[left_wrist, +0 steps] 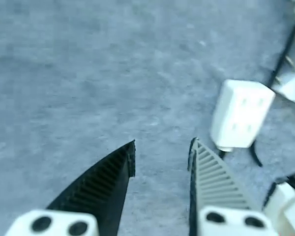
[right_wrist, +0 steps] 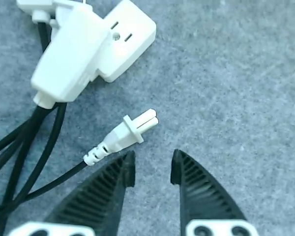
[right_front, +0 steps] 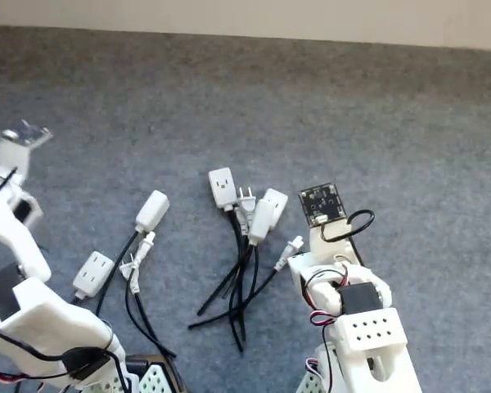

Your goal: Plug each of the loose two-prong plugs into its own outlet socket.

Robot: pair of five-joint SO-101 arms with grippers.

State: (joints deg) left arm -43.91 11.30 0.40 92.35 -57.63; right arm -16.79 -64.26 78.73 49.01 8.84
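**Right gripper.** The right gripper (right_wrist: 152, 167) stood open and empty, with a narrow gap between its ribbed fingertips. It was low over the grey carpet (right_wrist: 236, 78).

**Nearest task item.** A loose two-prong plug (right_wrist: 130, 132) lay just beyond the fingertips, nearer one finger than the other and not touching either. Its prongs pointed away from the gripper. Its black cord (right_wrist: 44, 184) trailed back alongside the near finger. Farther ahead, an outlet socket (right_wrist: 125, 32) lay with its slots showing, partly under a second white adapter body (right_wrist: 64, 64).

**Left gripper.** The left gripper (left_wrist: 162, 157) was also open and empty. A white socket block (left_wrist: 241, 115) lay just ahead of its lighter finger.

**Handling, as judged.**
- The plug appeared light and rigid, with a smooth moulded body that could slip between the fingers.
- The prongs looked thin and liable to bend, so they should be kept clear of the fingers.
- The best hold was likely across the flat sides of the moulded body, behind the flange and ahead of the ribbed strain relief.
- The cord looked flexible. It would add slight drag and might twist the plug in the grip.
- The sockets looked light enough to slide on the carpet under insertion force, so one would probably need bracing by the other gripper.
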